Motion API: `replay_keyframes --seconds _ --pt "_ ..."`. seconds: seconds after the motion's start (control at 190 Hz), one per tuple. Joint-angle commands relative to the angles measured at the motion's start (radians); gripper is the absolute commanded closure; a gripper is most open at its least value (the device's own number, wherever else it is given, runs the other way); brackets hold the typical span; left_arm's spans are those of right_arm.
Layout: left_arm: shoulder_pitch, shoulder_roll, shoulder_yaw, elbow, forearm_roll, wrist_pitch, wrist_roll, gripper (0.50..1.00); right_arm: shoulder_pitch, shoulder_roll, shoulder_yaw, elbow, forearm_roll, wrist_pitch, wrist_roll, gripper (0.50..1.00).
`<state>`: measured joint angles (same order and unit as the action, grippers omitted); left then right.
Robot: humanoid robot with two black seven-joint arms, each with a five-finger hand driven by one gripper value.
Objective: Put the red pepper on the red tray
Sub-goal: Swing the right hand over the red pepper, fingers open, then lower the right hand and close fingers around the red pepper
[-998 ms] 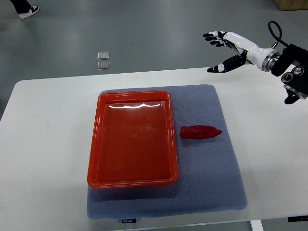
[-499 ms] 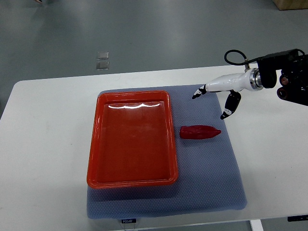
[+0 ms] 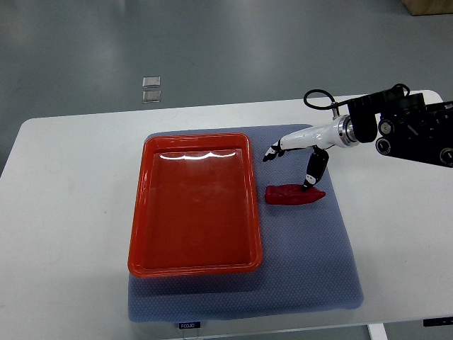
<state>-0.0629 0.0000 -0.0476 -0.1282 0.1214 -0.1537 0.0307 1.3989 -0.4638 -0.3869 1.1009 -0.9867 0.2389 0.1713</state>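
Observation:
A red pepper (image 3: 294, 195) lies on its side on the blue-grey mat (image 3: 311, 248), just right of the red tray (image 3: 195, 205). The tray sits empty on the mat's left half. My right hand (image 3: 289, 168) comes in from the right edge and hangs just behind the pepper with fingers spread. Its thumb tip (image 3: 308, 185) is at the pepper's top right; whether it touches I cannot tell. The other fingers (image 3: 270, 154) point left, above and apart from the pepper. The hand holds nothing. The left arm is out of view.
The mat lies on a white table (image 3: 71, 212) whose far edge runs just behind the tray. The right arm's black forearm and cable (image 3: 407, 131) stretch over the table's right side. Two small square plates (image 3: 151, 88) lie on the floor beyond.
The right hand has come down and to the left from above the far right table edge. It now sits just behind the pepper. The pepper and tray have not moved.

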Motion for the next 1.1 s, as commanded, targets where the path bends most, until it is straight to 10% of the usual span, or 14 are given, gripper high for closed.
replay_keyframes --seconds 0.0,0.63,1.092 --pt "0.000 0.000 0.000 -0.001 0.000 0.000 0.000 0.500 -0.004 -0.004 0.005 0.004 0.077 0.002 -0.016 0.587" --pt "0.000 0.000 0.000 -0.001 0.000 0.000 0.000 0.500 -0.101 0.004 0.005 0.045 0.112 -0.064 -0.018 0.611" --pt "0.000 0.000 0.000 0.001 0.000 0.000 0.000 0.500 -0.103 0.005 0.003 0.043 0.010 -0.064 -0.016 0.914"
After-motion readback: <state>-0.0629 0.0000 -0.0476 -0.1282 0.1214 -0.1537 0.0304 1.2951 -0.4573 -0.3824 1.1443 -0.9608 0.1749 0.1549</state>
